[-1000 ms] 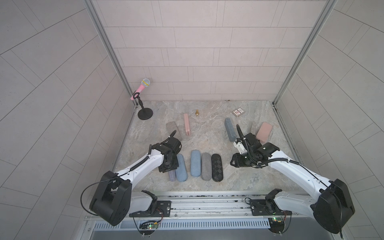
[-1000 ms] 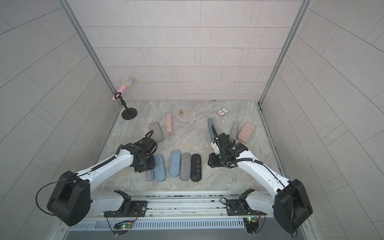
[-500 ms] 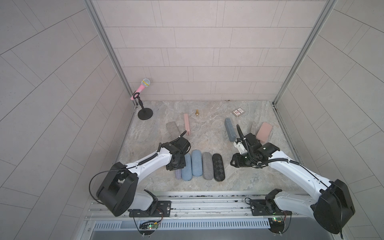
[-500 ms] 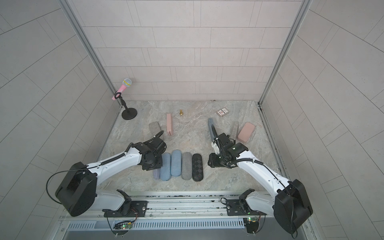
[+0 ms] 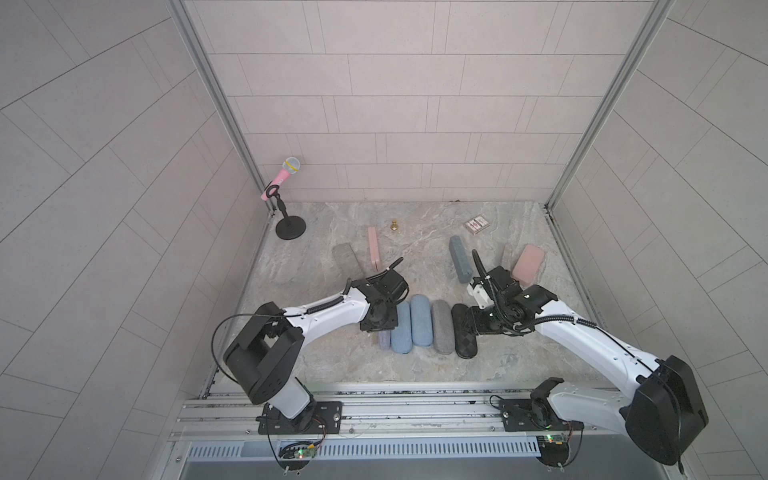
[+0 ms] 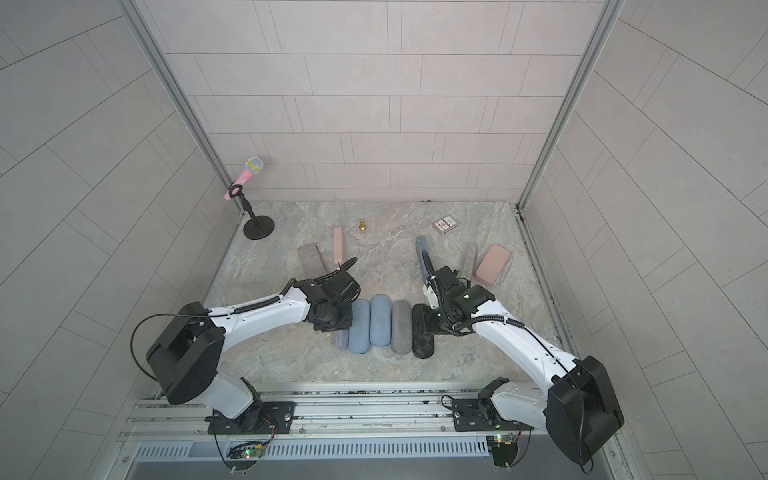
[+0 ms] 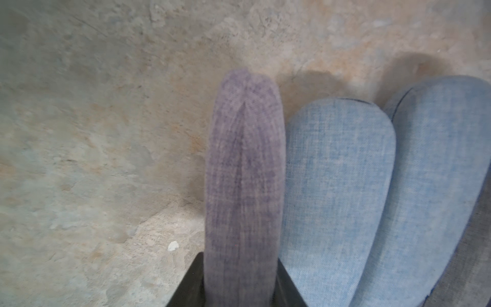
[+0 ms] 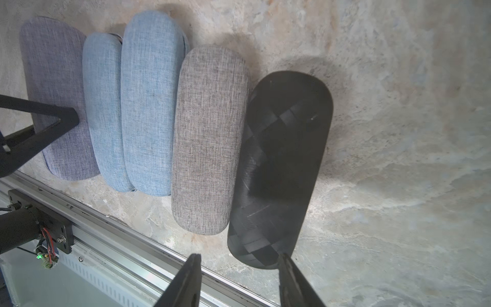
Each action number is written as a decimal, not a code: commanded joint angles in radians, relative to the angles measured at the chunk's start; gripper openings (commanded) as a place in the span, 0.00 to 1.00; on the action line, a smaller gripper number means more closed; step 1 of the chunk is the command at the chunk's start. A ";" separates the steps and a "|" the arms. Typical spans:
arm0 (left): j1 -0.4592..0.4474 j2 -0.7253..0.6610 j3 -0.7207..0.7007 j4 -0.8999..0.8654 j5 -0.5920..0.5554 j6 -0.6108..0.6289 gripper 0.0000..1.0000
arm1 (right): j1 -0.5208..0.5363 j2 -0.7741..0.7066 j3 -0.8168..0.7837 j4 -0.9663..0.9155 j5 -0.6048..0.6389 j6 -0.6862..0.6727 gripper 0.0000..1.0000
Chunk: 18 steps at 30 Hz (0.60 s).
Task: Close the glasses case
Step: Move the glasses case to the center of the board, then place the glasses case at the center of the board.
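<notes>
Down at the left claw [image 7: 240,281], two matte black fingers [image 7: 190,281] sit partway closed, clamped on the purple case [image 7: 244,172] about midway along it, one finger on each broad face. That case is a long, round-ended shell covered in coarse woven fabric. It stands on its long edge, and the seam where its two halves meet faces the wrist camera and looks shut. Its long axis runs from the front rail towards the back wall, with the free end pointing at the wall.

It is at the robot's left end of a row of five cases set side by side on the mottled, stone-look table [image 7: 93,133]. It touches a light-blue fabric case [image 8: 106,111]. Beyond that come a second light-blue case [image 8: 151,106], a grey woven case [image 8: 210,138] and a black case [image 8: 281,164] with a smooth diamond-patterned skin.

The right claw [image 8: 239,256] hangs at the black case with its jaws well apart and gripping nothing; one fingertip overlaps that case's edge.

Farther back lie a slate-blue case [image 5: 460,258], a pink case [image 5: 528,259] and a small card box [image 5: 476,225] whose print is too small to read.
</notes>
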 commanded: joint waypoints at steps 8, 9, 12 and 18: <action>0.017 -0.079 -0.096 0.096 0.035 0.068 0.28 | -0.004 0.040 0.031 -0.014 0.021 0.014 0.49; 0.022 -0.088 -0.110 0.103 0.041 0.072 0.28 | -0.003 0.043 0.035 -0.015 0.022 0.018 0.49; 0.050 -0.122 -0.144 0.112 0.052 0.082 0.29 | -0.002 0.056 0.048 -0.016 0.021 0.025 0.49; 0.109 -0.183 -0.189 0.093 0.069 0.113 0.46 | 0.019 0.085 0.072 -0.010 0.034 0.043 0.49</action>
